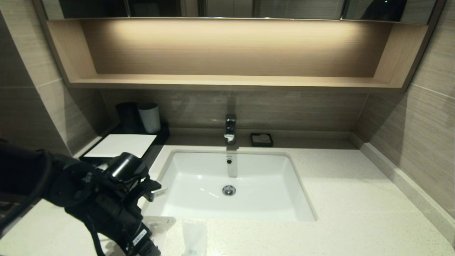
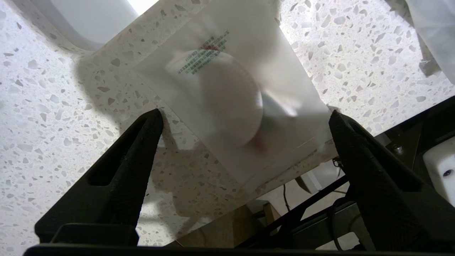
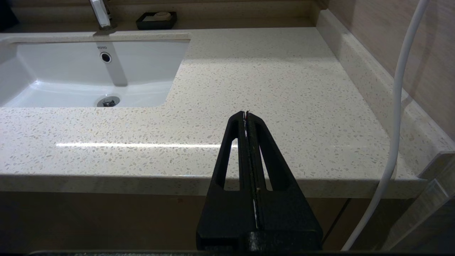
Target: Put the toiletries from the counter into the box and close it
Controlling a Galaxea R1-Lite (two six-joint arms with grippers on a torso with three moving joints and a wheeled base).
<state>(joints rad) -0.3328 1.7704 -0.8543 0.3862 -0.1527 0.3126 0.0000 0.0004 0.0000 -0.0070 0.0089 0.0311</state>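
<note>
My left gripper (image 2: pixel 245 113) is open and hangs low over the counter's (image 1: pixel 355 199) front edge, left of the sink. Its two fingers straddle a flat translucent sachet (image 2: pixel 227 96) with a round white pad inside. The sachet lies on the counter and stops just short of the edge. In the head view my left arm (image 1: pixel 106 199) covers most of this sachet (image 1: pixel 164 223). A second sachet (image 1: pixel 194 236) lies just to its right and also shows in the left wrist view (image 2: pixel 437 32). The slim stick pack is not in view. The black box (image 1: pixel 121 145) with its white top panel stands at the back left. My right gripper (image 3: pixel 246 114) is shut and empty, parked before the counter's front right edge.
A white sink basin (image 1: pixel 199 170) with a chrome tap (image 1: pixel 230 128) sits mid-counter. A pale grey cup (image 1: pixel 149 117) and a dark cup stand behind the box. A small black soap dish (image 1: pixel 261 139) is at the back. A wooden shelf (image 1: pixel 227 81) runs above.
</note>
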